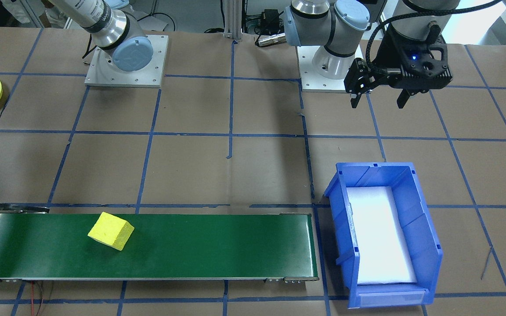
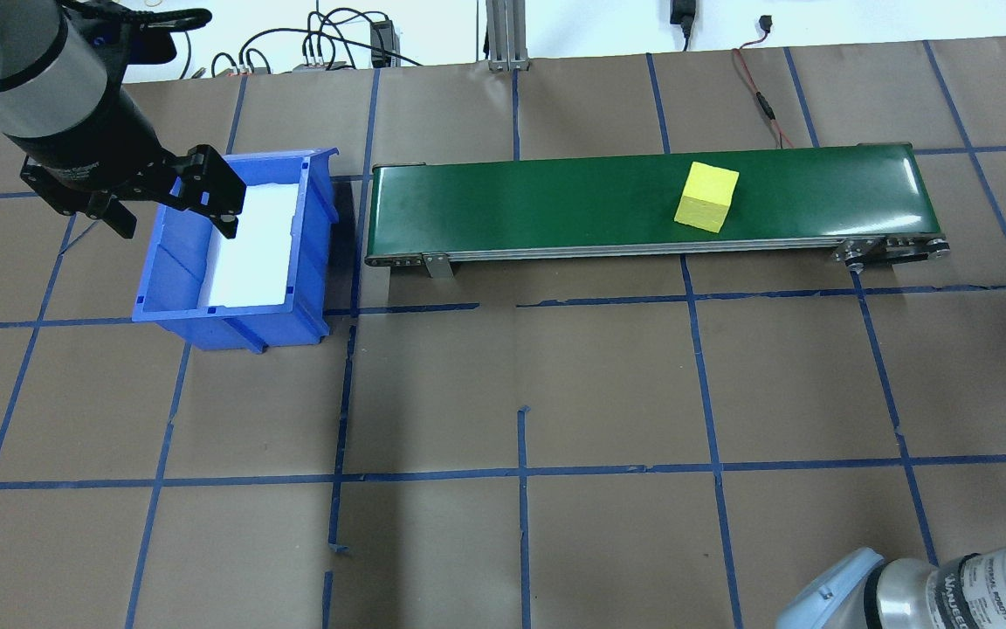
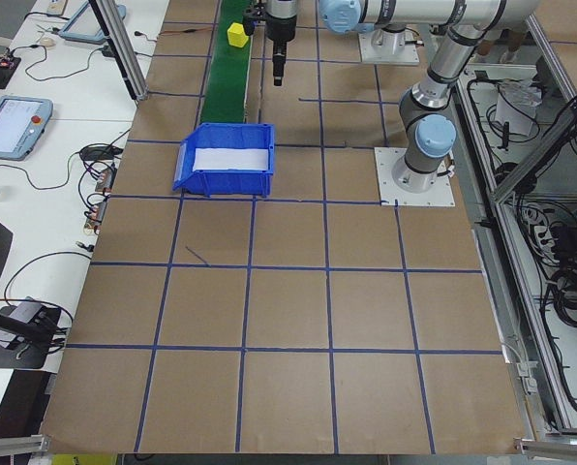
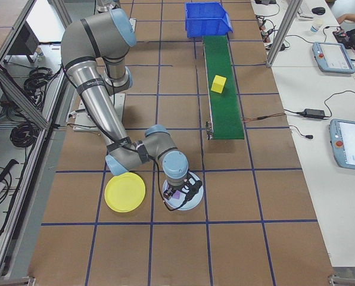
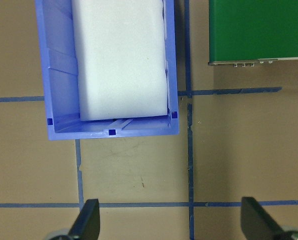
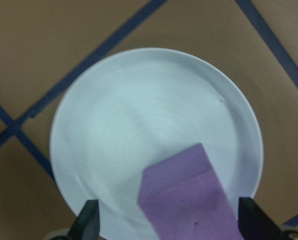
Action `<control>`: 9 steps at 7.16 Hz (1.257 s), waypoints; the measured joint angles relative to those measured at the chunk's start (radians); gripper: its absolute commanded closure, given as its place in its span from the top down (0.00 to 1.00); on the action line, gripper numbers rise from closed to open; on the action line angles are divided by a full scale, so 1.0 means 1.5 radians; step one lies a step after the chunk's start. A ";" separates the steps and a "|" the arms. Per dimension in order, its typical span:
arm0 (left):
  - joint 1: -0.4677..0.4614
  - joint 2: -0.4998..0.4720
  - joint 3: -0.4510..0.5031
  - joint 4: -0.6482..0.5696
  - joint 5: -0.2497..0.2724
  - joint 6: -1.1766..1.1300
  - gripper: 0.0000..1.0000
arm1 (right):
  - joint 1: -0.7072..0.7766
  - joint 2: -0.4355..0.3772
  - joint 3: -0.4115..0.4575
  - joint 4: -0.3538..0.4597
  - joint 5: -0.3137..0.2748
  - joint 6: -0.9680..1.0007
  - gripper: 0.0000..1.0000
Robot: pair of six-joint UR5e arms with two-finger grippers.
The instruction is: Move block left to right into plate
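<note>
— Right gripper [image 6: 166, 222]: how is it set?
— Its fingers are spread wide over a pale glossy dish [image 6: 139, 125], either side of a purple block [image 6: 189, 200], which is not seen to be gripped. The left gripper [image 1: 377, 103] is held wide too, near the blue plastic bin [image 1: 428, 245].
— And the task's block?
— A matt, foam-like yellow cube [image 1: 110, 230] is seen lying skewed on the smooth green belt [image 1: 213, 245], toward its nine o'clock end. The round, low-rimmed yellow plate [image 4: 125, 192] is set at the dish's nine o'clock.
— What is risked?
— The skewed cube may be pinched across its corners and twisted loose, or the wrong dish may be chosen.
</note>
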 measured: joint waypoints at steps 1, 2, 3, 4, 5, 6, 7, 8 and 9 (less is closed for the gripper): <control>0.000 0.000 0.000 0.000 0.000 0.000 1.00 | 0.048 -0.027 -0.003 0.002 0.011 0.012 1.00; 0.001 0.000 0.000 -0.001 0.000 0.000 1.00 | 0.108 -0.056 -0.005 0.007 0.017 0.040 1.00; 0.001 0.000 -0.001 -0.001 0.000 0.000 1.00 | 0.173 -0.081 -0.006 0.011 0.021 0.092 1.00; 0.001 0.000 -0.001 -0.001 0.000 0.000 1.00 | 0.237 -0.099 -0.005 0.011 0.022 0.172 1.00; 0.001 0.000 0.000 -0.002 0.000 0.000 1.00 | 0.292 -0.106 -0.004 0.007 0.022 0.251 1.00; 0.002 0.000 0.000 -0.002 -0.001 0.000 1.00 | 0.336 -0.105 -0.002 0.004 0.021 0.315 1.00; 0.002 0.000 -0.001 -0.003 -0.002 0.000 1.00 | 0.369 -0.104 -0.001 0.002 0.021 0.360 1.00; 0.003 0.000 -0.001 -0.004 -0.002 0.000 1.00 | 0.391 -0.102 0.000 0.001 0.021 0.385 1.00; 0.003 0.000 -0.001 -0.004 -0.003 0.000 1.00 | 0.400 -0.101 0.001 0.001 0.021 0.395 1.00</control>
